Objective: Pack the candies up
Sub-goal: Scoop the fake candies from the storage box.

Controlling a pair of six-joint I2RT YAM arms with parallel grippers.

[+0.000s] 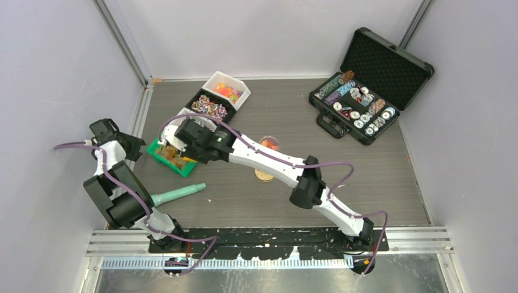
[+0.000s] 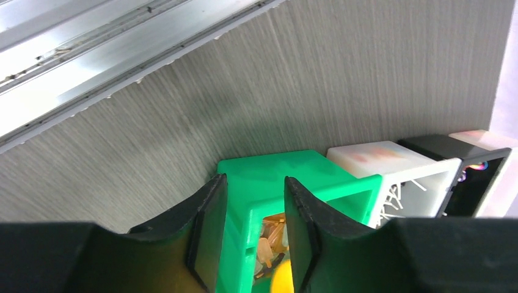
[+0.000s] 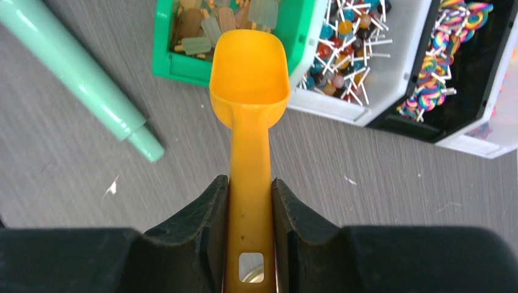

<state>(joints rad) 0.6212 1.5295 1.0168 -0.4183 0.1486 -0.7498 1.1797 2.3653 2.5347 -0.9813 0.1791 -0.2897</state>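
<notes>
- A white bin (image 3: pixel 333 110) sits just beside one side of the green bin (image 3: pixel 183 72). A mint stick (image 3: pixel 79 73) lies near the other side, with open table (image 3: pixel 73 183) in front.
- The left gripper (image 2: pixel 253 180) is open beside the green bin's wall.
- The right gripper (image 3: pixel 249 183) is clamped on the orange scoop (image 3: pixel 249 67), which is empty.
- The candies (image 3: pixel 207 27) lie in the green bin, just past the scoop's bowl.
- The table is grey, with pale walls around.
</notes>
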